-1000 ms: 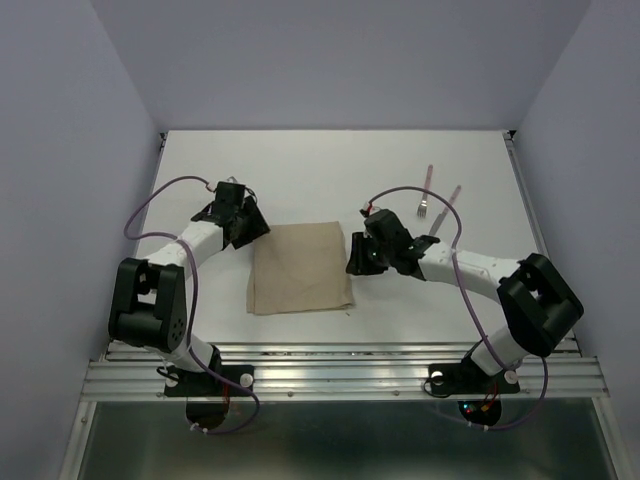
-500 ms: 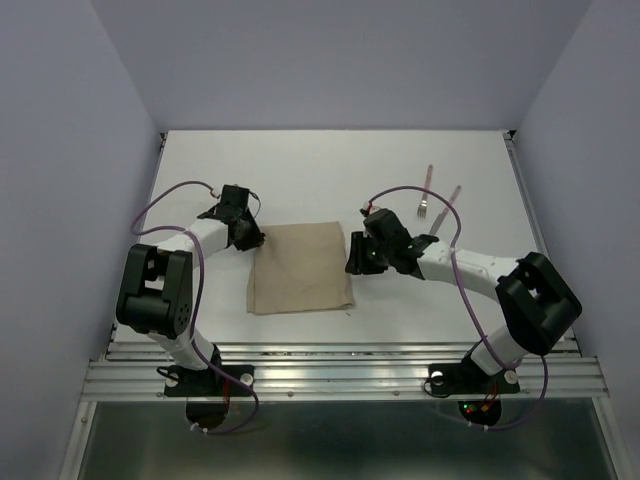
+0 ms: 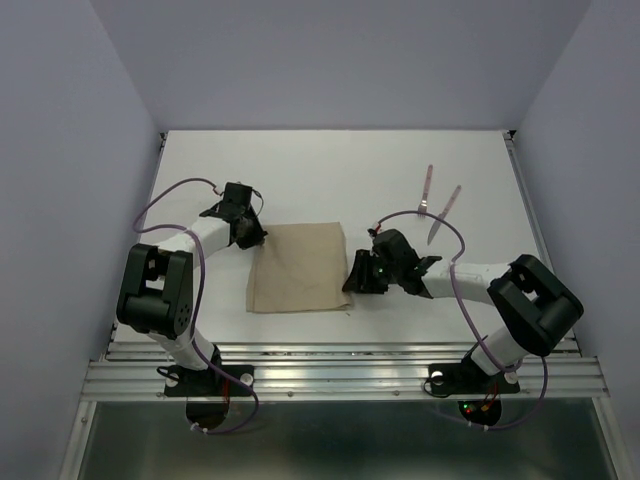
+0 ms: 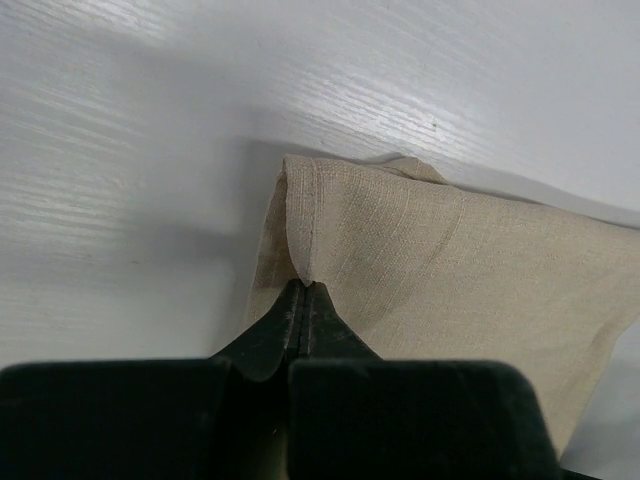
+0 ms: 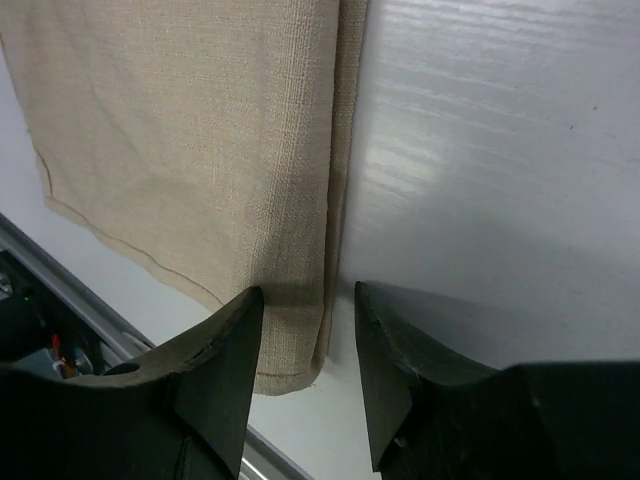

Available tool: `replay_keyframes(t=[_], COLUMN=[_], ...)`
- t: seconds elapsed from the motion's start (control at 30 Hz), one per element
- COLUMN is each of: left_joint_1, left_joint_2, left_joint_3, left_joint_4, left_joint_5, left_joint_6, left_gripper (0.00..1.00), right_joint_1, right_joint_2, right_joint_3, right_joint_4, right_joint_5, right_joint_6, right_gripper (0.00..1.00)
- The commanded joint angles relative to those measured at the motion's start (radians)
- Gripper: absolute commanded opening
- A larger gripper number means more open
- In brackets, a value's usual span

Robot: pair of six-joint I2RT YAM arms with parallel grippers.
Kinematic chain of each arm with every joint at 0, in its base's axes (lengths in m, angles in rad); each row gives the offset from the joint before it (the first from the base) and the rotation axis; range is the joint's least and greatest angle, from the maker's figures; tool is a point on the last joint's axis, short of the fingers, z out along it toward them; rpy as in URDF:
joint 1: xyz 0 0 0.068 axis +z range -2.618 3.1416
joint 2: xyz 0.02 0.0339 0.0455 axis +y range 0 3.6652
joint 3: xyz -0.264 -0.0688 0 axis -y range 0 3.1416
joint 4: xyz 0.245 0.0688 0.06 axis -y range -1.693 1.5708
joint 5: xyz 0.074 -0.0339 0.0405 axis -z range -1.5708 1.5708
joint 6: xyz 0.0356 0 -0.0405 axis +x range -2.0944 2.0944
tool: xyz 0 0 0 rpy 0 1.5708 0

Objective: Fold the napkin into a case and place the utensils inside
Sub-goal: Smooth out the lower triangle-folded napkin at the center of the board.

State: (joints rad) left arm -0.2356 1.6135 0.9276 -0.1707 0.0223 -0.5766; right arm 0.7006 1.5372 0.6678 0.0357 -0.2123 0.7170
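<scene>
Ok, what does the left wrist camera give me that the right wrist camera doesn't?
Only the left wrist view: the left gripper shut, pinching the wrinkled tan cloth napkin near a corner, where a small ridge of cloth stands up. Only the right wrist view: the right gripper open, one finger over the napkin's side edge and the other over the white table, plus the silver metal rail beyond the napkin. Both views: the same napkin lying on that table.

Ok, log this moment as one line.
left gripper: shut on napkin corner | right gripper: open, astride napkin edge | utensils: apart, untouched
</scene>
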Motion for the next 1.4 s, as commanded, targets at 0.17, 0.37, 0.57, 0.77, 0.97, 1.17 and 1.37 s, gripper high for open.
replay_keyframes(t=[0.17, 0.37, 0.57, 0.77, 0.97, 1.17, 1.37], left_joint_1=[-0.008, -0.010, -0.010, -0.037, -0.165, -0.232, -0.301], left_joint_2=[-0.043, -0.067, -0.210, -0.291, -0.288, -0.303, -0.380], left_joint_3=[0.051, 0.073, 0.010, -0.076, -0.104, -0.133, -0.208], left_joint_4=[-0.027, -0.090, -0.168, -0.185, -0.182, -0.185, -0.243], left_joint_5=[-0.012, -0.076, -0.131, -0.061, -0.036, -0.024, -0.012], left_joint_6=[0.012, 0.034, 0.009, -0.026, -0.069, -0.121, -0.276], left_gripper=[0.00, 0.73, 0.71, 0.68, 0.68, 0.63, 0.47], right_joint_1=[0.002, 0.002, -0.009, -0.096, -0.188, -0.214, -0.214], right_joint_2=[0.043, 0.040, -0.022, -0.040, -0.049, -0.051, -0.071], right_joint_3=[-0.083, -0.083, -0.131, -0.142, -0.128, -0.103, -0.100], right_joint_4=[0.224, 0.191, 0.170, 0.155, 0.127, 0.110, 0.079], right_joint_5=[-0.078, -0.019, 0.059, 0.080, 0.076, 0.053, 0.073], right_joint_6=[0.085, 0.081, 0.101, 0.078, 0.006, -0.036, -0.044], right_gripper=[0.31, 0.27, 0.08, 0.01, 0.01, 0.13, 0.47])
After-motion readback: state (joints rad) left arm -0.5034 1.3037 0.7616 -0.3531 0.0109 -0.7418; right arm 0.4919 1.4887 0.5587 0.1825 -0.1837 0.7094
